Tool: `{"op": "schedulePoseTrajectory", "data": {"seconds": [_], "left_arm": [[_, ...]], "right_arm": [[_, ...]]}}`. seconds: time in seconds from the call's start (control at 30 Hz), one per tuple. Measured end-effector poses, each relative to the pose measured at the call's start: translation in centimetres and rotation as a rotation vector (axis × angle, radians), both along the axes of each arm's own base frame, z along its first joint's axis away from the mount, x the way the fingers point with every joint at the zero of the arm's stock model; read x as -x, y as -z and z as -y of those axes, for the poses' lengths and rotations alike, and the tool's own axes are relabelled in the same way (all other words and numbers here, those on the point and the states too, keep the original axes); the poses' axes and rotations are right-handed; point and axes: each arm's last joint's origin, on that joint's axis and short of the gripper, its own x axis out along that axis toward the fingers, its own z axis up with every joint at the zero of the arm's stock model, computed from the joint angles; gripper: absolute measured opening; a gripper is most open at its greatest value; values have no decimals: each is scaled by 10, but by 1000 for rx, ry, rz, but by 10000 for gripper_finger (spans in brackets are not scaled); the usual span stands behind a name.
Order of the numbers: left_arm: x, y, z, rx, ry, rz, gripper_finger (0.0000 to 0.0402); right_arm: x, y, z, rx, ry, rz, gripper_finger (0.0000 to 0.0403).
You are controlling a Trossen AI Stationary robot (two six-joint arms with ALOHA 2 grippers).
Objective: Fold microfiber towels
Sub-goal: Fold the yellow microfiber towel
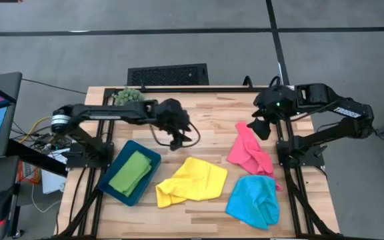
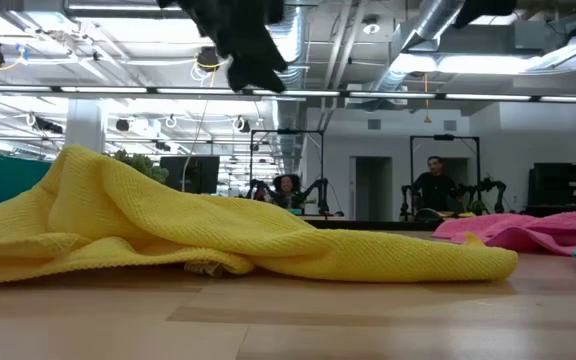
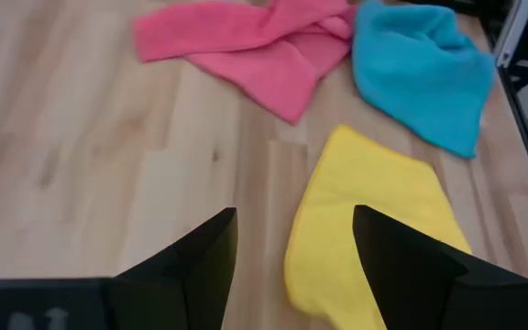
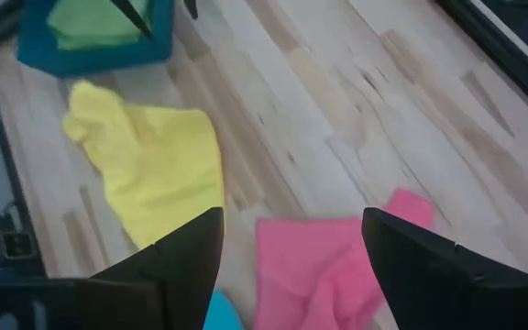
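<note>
Hovering above the tabletop (image 1: pixel 205 120), your left gripper (image 1: pixel 177 141) is spread wide and empty, over bare wood behind the yellow towel (image 1: pixel 192 182). Your right gripper (image 1: pixel 259 128), also spread, hangs over the pink towel (image 1: pixel 249 152). The high and right wrist views show the green towel (image 1: pixel 130 173) lying in its tray (image 1: pixel 153 159).

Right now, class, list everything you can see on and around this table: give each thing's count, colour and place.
green towel: one, green, folded inside the tray
tray: one, dark teal, table's left part
yellow towel: one, yellow, crumpled, table's middle front
pink towel: one, pink, crumpled, right side
blue towel: one, light blue, right front corner
plant ball: one, green, spiky, back left edge
people: two, far behind the table
left pincer: open, above bare wood behind the yellow towel
right pincer: open, above the pink towel's back end
</note>
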Motion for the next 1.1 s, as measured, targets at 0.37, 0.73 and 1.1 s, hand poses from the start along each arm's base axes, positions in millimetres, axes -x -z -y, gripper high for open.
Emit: {"op": "schedulePoseTrajectory", "data": {"seconds": [0.37, 0.73, 1.1], "left_arm": [[-79, 37, 13, -7, 145, 23, 210], [-156, 60, 31, -13, 369, 46, 210], [-172, 94, 60, -55, 477, -5, 210]], "right_arm": [[12, -1, -32, 36, -57, -17, 286], [32, -2, -50, 3, -88, -35, 286], [51, -4, -63, 4, -72, -13, 286]]}}
